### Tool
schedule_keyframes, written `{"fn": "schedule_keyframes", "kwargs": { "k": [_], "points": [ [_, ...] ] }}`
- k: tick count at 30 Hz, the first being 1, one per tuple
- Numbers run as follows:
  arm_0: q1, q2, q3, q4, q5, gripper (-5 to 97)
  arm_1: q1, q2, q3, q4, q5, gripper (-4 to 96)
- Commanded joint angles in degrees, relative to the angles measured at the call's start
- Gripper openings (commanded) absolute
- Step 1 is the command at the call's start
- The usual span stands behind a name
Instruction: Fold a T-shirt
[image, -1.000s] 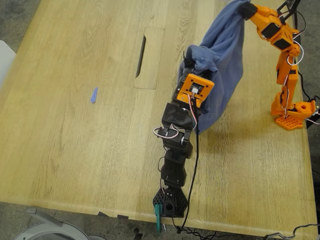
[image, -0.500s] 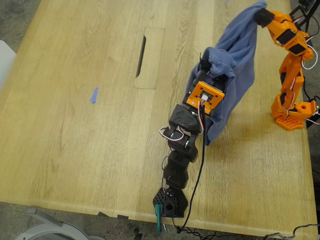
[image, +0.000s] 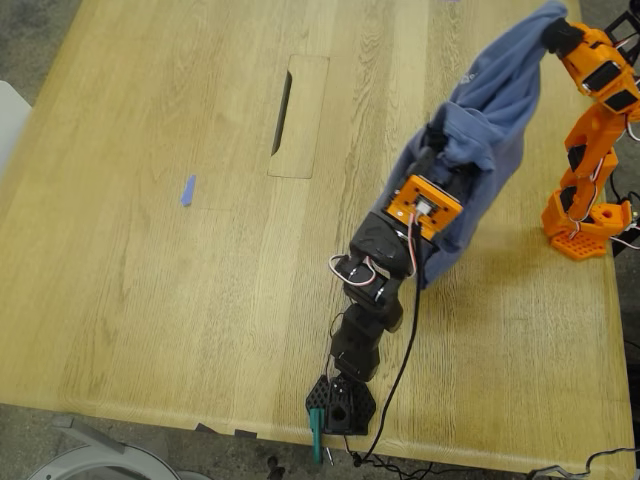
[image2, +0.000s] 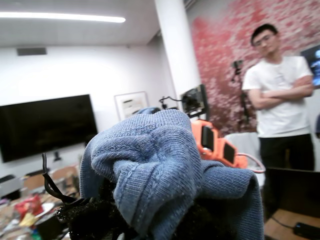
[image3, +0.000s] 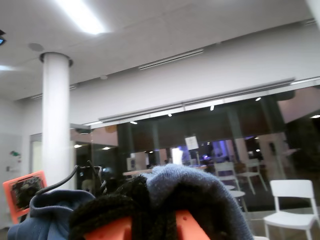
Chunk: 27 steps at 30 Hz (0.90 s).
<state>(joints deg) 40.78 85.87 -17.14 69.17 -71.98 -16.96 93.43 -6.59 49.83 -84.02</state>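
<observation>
there is one t-shirt (image: 497, 105) here, slate blue, and it hangs in the air between my two arms, well over towards the exterior view's right. none of it lies flat; its lowest fold droops down beside the black arm, just above or on the table (image: 150, 300), i cannot tell which.

my first gripper (image: 441, 146), on the black arm with the orange camera plate, is closed tight on one bunched handful of the cloth. in the first wrist view the ribbed blue fabric bulges out over the dark jaws and hides most of them, so a big bunch of cloth shows over and between them.

my second gripper (image: 554, 33), on the orange arm at the exterior view's upper right corner, is clamped on another edge of the same shirt and holds it higher. in the second wrist view its orange jaws with black padding sit close together with blue cloth draped over the tips.

the shirt stretches as one sagging band from the second gripper down to the first.

on the table there is one tiny blue scrap (image: 187, 190), well apart from the shirt at the exterior view's left, and one narrow slot (image: 282, 112) set in a rectangular panel between the scrap and the arms.

one person (image2: 280, 100) in a white top stands with arms crossed in the first wrist view's background.
</observation>
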Motion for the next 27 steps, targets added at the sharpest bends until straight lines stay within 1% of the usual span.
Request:
{"fn": "schedule_keyframes", "kwargs": {
  "k": [1,10,14,19,21,24,27],
  "points": [
    [4.7,3.4,-0.6,-3.3,0.9,0,-3.3,2.0,-0.9,1.1,-0.7,-0.1],
    [10.5,3.3,1.8,-2.7,1.4,0,-4.6,4.5,0.4,3.3,-1.2,-0.1],
    [13.1,3.3,1.2,0.4,1.1,0,-4.2,7.1,1.4,8.2,-1.4,-0.1],
    [12.7,3.4,-0.7,6.2,-0.9,0,-4.0,7.7,1.2,10.6,-1.1,-0.1],
    [11.9,4.7,-0.6,8.6,-1.4,0,-3.1,9.6,3.4,11.5,-0.6,-0.1],
    [10.4,7.4,2.4,8.8,-1.3,0,-1.9,12.8,8.4,10.6,-0.4,-0.1],
    [10.3,7.5,2.5,9.7,-1.4,0,-1.7,13.5,9.0,11.6,-0.4,-0.1]
  ]
}}
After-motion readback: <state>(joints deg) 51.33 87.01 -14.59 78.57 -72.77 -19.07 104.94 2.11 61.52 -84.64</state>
